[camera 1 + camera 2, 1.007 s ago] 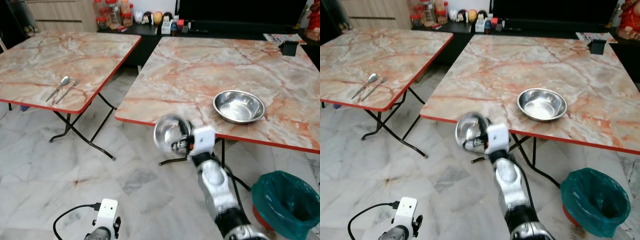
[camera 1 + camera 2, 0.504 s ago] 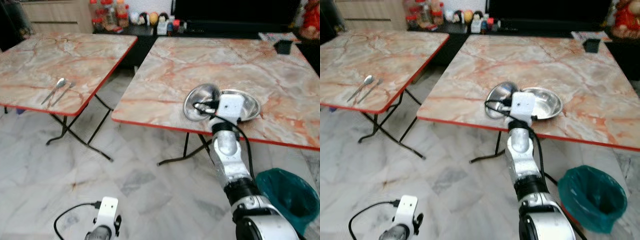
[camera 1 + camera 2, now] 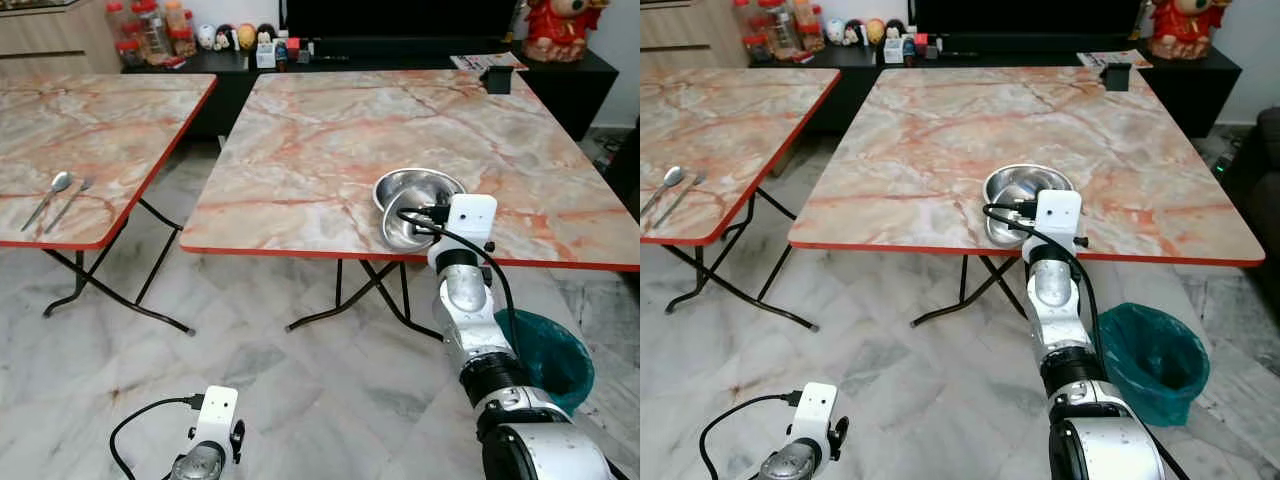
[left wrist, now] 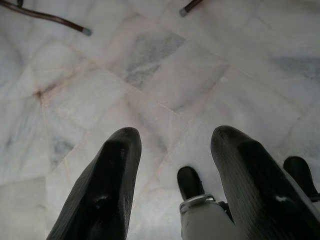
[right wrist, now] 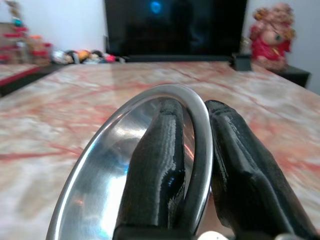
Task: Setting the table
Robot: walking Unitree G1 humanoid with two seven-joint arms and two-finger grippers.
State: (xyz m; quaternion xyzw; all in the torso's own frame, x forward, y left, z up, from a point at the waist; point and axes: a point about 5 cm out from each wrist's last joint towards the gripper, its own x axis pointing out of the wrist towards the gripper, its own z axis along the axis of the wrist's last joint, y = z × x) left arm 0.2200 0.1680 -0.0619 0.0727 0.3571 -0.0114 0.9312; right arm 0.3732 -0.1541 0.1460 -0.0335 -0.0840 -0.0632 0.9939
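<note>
Pinching a steel bowl point(image 5: 150, 150) by its rim, the right tool point(image 5: 195, 170) holds it tilted over the near edge of the right bench point(image 3: 330, 130), against a second bowl point(image 3: 420, 187) at its 12 o'clock. A loose grip could let the bowl clang onto the other or slide off the edge. The left tool point(image 4: 172, 165) hangs open above the floor. Count: two bowls, two benches, one spoon point(image 3: 50, 192), one fork point(image 3: 70, 198) on the left bench point(image 3: 90, 110), at 9 o'clock.
</note>
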